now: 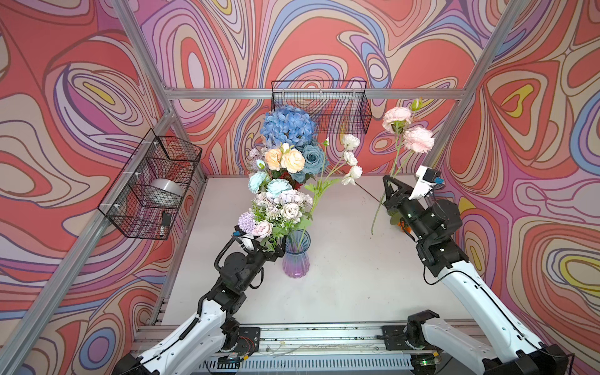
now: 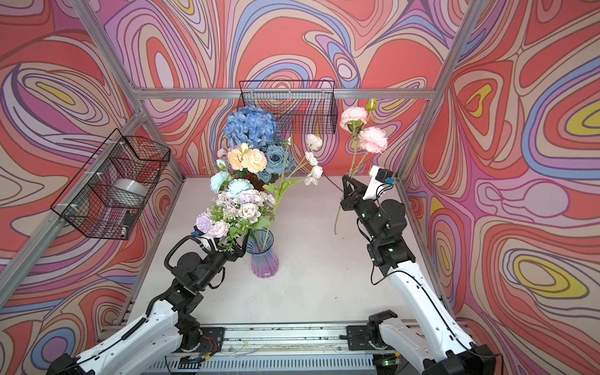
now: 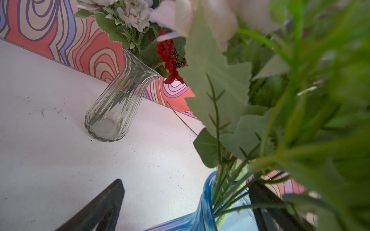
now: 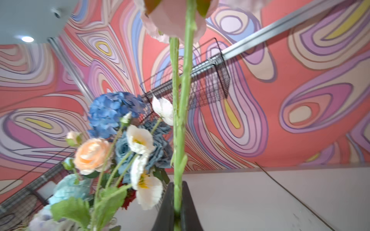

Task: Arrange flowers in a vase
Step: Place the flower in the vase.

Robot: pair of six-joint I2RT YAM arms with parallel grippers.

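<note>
White table [image 1: 341,269]: at left the left gripper [image 2: 241,251], jaws wide and half lost under leaves, sits just left of the blue vase [image 1: 296,259] crowded with flowers [image 1: 279,207]. Behind it a clear vase [image 3: 112,112] is hidden by flowers in both top views. At far right the right gripper [image 1: 388,186] pinches the stem of the pink roses [image 1: 418,139], held aloft.

So the white table [image 1: 341,276] has a blue-to-purple vase [image 1: 296,259] standing upright around the middle, a clear ribbed vase [image 3: 114,106] behind it, and a thin brown strand [image 3: 182,120] lying flat near the back. An orange bloom [image 1: 404,226] peeks out at the right.
</note>
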